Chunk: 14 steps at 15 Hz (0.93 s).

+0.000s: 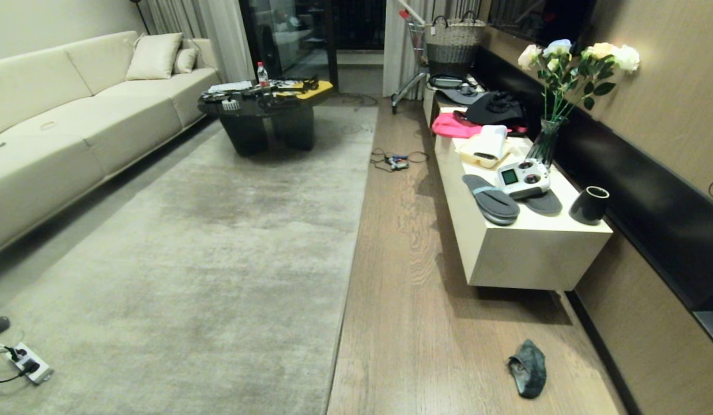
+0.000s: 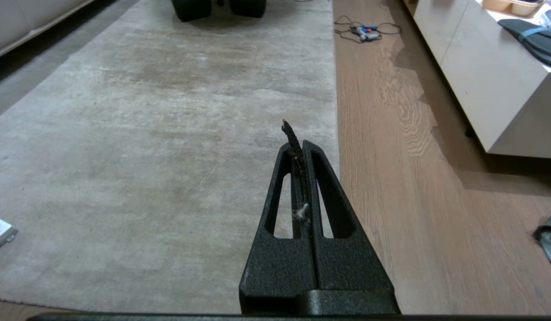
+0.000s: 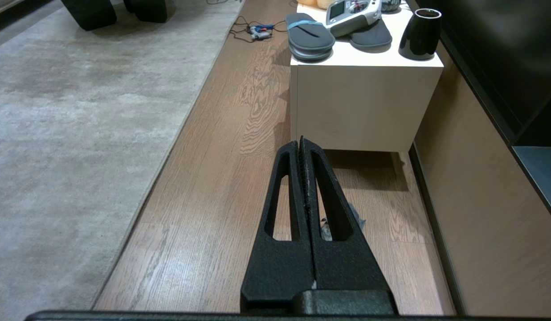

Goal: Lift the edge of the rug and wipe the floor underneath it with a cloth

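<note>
- The rug (image 1: 177,242) fills the left and middle of the head view, lying flat; the rug edge (image 1: 356,230) runs as a straight line from the upper middle of the frame down to the bottom middle, flat against the floor (image 1: 402,276).
- The floor is a strip of brown wood-grain planks in the middle right of the head view, between the rug and a pale low cabinet (image 1: 523,248).
- The cloth (image 1: 528,368) lies crumpled on the planks in the lower right of the head view, near the wall and in front of the cabinet's near end, well apart from the rug edge.
- Neither arm shows in the head view.
- The left gripper (image 2: 300,143) sits in the lower middle of its wrist view, fingers pressed together and clenched on nothing but a thin dark shred and a bit of lint caught between them; it hangs over the rug just beside the edge.
- The right gripper (image 3: 301,141) sits in the lower middle of its wrist view, fingers also clenched tight and empty, over the planks; a piece of the cloth peeks out behind them.
- On the cabinet top lie two dark slippers (image 1: 491,199), a white remote controller (image 1: 523,178), a black cup (image 1: 589,204), a vase of flowers (image 1: 545,141) and a pink garment (image 1: 451,125).
- A cream sofa (image 1: 74,121) stands at the left and a dark coffee table (image 1: 267,115) at the top middle.
</note>
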Motion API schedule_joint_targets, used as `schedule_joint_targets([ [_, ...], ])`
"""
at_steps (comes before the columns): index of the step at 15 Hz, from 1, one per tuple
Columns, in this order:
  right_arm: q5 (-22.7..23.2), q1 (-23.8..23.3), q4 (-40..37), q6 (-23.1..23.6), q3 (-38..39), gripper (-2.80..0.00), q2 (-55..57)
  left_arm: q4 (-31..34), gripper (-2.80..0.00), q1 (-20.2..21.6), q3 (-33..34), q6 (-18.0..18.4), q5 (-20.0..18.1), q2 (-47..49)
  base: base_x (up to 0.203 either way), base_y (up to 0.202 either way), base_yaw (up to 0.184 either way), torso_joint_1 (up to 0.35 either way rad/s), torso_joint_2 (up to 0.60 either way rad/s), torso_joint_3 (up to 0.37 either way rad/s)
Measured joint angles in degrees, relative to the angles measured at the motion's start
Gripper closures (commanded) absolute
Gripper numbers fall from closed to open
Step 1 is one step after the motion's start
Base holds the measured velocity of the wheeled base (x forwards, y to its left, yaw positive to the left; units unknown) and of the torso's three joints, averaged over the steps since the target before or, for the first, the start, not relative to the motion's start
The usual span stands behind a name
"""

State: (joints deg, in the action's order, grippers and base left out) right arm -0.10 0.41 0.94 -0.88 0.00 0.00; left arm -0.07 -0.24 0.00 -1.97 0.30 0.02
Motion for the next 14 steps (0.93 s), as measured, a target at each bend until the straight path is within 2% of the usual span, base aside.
schedule_joint_targets([
  [14,-0.04,0.0,-0.01,0.17,0.0,0.0,0.0,0.0,0.0,0.0,0.0,-0.02,0.0,0.0,0.0,0.0,0.0,0.0,0.0,0.0],
])
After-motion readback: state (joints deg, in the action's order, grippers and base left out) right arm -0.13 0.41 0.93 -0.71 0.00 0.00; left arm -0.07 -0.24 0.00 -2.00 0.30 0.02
